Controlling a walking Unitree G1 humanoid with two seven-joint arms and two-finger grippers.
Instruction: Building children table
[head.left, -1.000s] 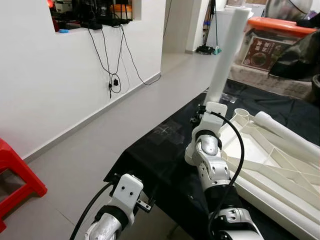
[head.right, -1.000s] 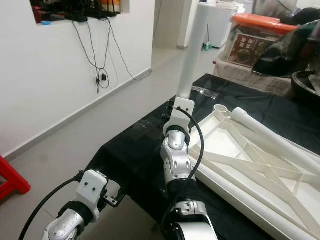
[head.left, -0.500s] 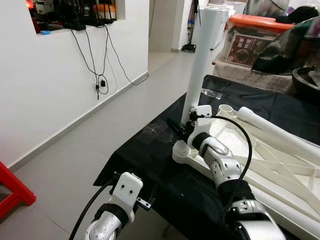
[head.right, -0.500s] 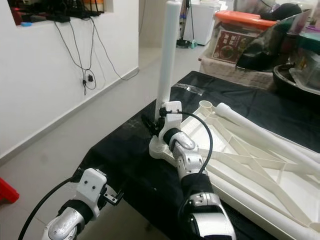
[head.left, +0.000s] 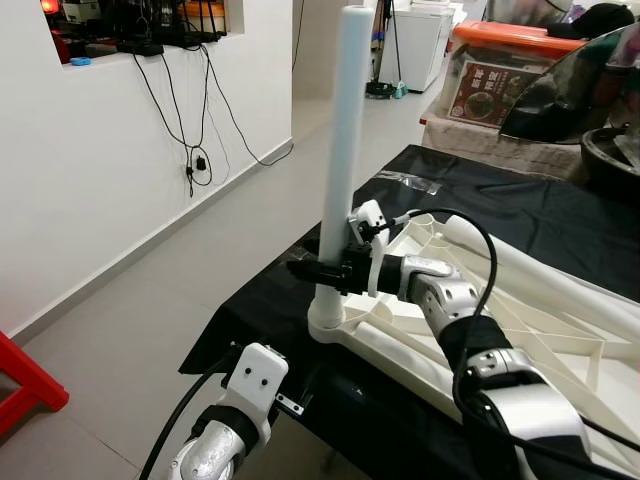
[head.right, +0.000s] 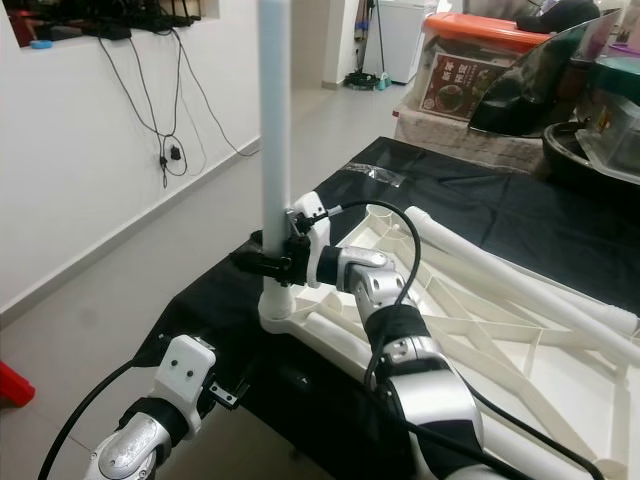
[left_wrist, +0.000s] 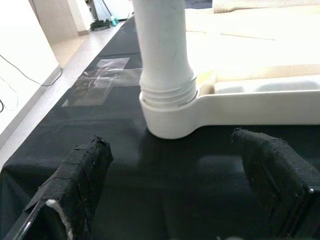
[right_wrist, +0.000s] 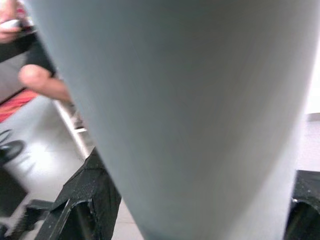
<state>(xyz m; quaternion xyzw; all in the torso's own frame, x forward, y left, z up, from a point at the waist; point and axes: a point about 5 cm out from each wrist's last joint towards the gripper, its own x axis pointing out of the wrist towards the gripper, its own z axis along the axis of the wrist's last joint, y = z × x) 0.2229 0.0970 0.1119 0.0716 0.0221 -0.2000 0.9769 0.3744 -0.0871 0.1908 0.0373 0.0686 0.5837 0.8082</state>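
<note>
**Supervisor:** What does the right arm have?

**Operator:** My right gripper (head.left: 318, 270) is clamped around a white table leg (head.left: 343, 150), low on the tube and just above its base. The leg stands upright, its lower end seated in the round corner socket (head.left: 327, 322) of the white tabletop (head.left: 560, 330). In the right wrist view the leg (right_wrist: 175, 115) sits close between my fingers (right_wrist: 85, 200).

**Supervisor:** And the tabletop?

**Operator:** It lies upside down with its ribbed underside up, on a black cloth (head.left: 290, 290) covering the work surface. The socket is at the corner nearest the cloth's edge. A second white leg (head.left: 540, 265) lies flat across the ribs.

**Supervisor:** Left arm?

**Operator:** It hangs low beside the cloth's edge, below the tabletop corner. In its wrist view the left gripper (left_wrist: 175, 185) is spread wide and holds nothing, its fingers (left_wrist: 75, 185) on either side of the view of the socket (left_wrist: 172, 117), where the threaded end of the leg meets the collar.

**Supervisor:** Anything around you?

**Operator:** A red stool (head.left: 25, 380) on the floor by the white wall, cables (head.left: 195, 150) hanging down that wall, and an orange-lidded storage box (head.left: 500, 70) beyond the cloth.
</note>
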